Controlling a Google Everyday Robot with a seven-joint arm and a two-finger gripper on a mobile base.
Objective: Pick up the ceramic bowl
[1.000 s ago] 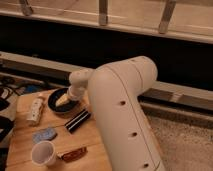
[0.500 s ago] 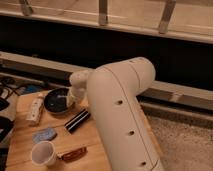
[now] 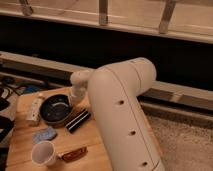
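Observation:
The ceramic bowl (image 3: 54,109) is round, shallow and dark. It rests on the wooden table (image 3: 95,142) at the back left. My gripper (image 3: 75,98) is at the bowl's right rim, at the end of the large white arm (image 3: 122,110) that fills the middle of the view. It grips the rim. A white cup (image 3: 43,152) stands nearer the front, apart from the bowl.
A white oblong object (image 3: 35,108) lies left of the bowl. A black bar (image 3: 78,120) lies to the bowl's right, a blue item (image 3: 44,134) in front of it, and a brown wrapped bar (image 3: 73,154) beside the cup. Cables lie at the far left.
The gripper has closed on the bowl's right rim. The bowl stays on the table.

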